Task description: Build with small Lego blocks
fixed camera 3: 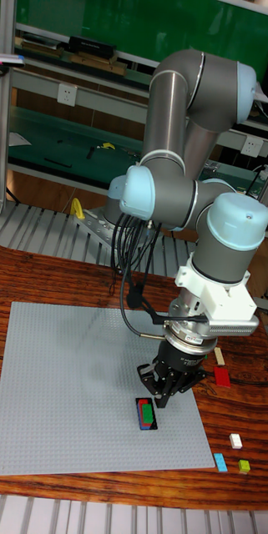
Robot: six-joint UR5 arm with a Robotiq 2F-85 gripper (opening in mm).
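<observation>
A grey baseplate (75,384) lies on the wooden table. Near its front right sits a small stack of Lego blocks (147,415): a green block on top of red, blue and black ones. My gripper (156,395) hangs just above and behind the stack, its black fingers pointing down and close to the green block. Whether the fingers touch the stack, or how far apart they are, does not show from this angle. Loose blocks lie off the plate to the right: a red one (222,377), a cream one (219,356), a white one (235,440), a light blue one (221,462) and a yellow-green one (245,466).
The arm's grey body and cables (134,250) rise over the plate's back right. A metal slatted surface (33,229) runs behind the wooden table, with a yellow-handled tool (78,209) on it. Shelving and a bench stand farther back.
</observation>
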